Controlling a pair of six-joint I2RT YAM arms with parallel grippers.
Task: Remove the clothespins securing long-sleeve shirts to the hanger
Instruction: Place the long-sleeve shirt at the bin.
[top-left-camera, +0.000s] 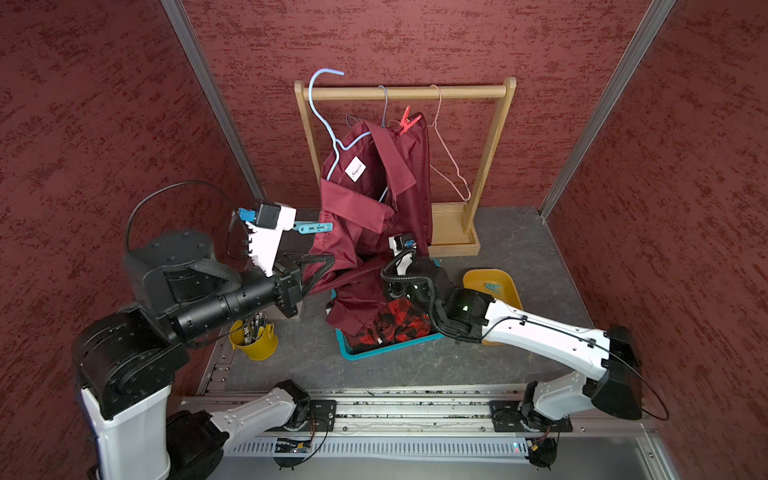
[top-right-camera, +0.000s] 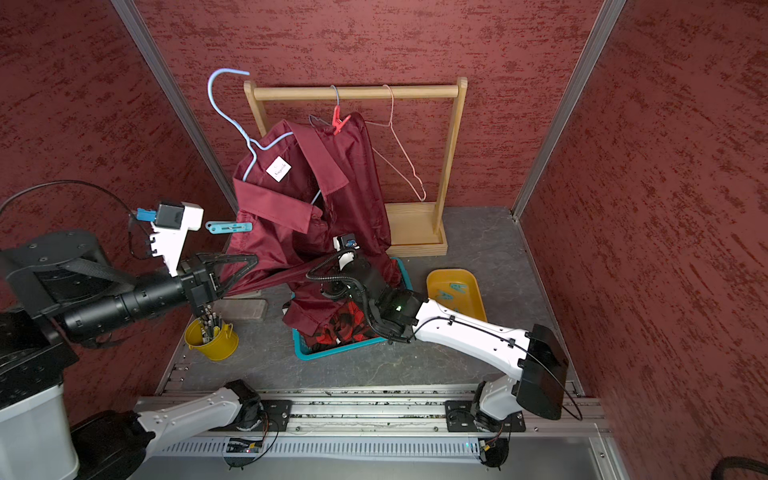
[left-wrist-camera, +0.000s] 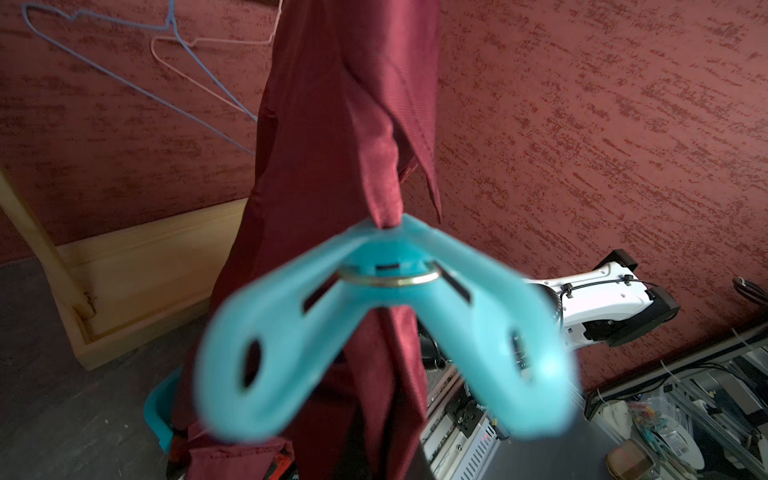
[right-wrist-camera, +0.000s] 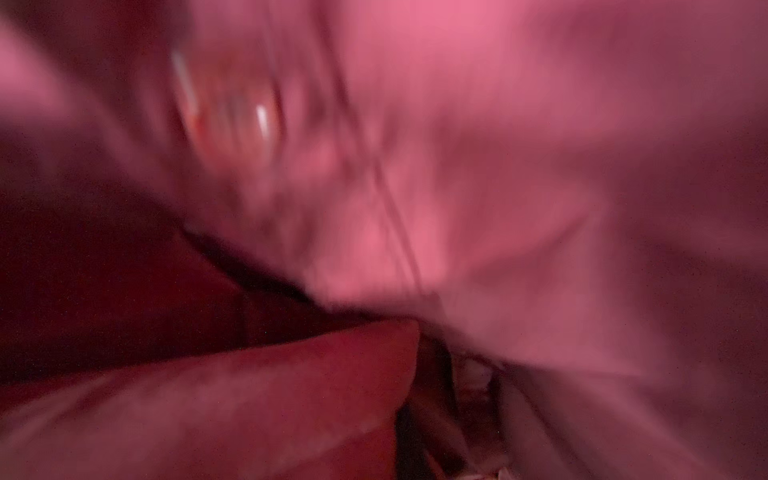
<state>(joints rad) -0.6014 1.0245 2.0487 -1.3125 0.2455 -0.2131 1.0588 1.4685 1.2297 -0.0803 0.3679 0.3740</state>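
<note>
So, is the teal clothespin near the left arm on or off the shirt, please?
On: the teal clothespin pinches the maroon shirt's fold.

Shiny satin shirt (top-left-camera: 365, 208), smooth plastic clothespin (left-wrist-camera: 390, 257), matt wooden rack (top-left-camera: 409, 92).

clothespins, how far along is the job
Done: loose clothespins lie in the yellow tray, the plaid shirt sits in the basket, and the pink hanger hangs bare. In hand: the left gripper looks shut on the maroon shirt; the right gripper is hidden in its folds. Left: a teal clothespin and a red clothespin clamp that shirt.
</note>
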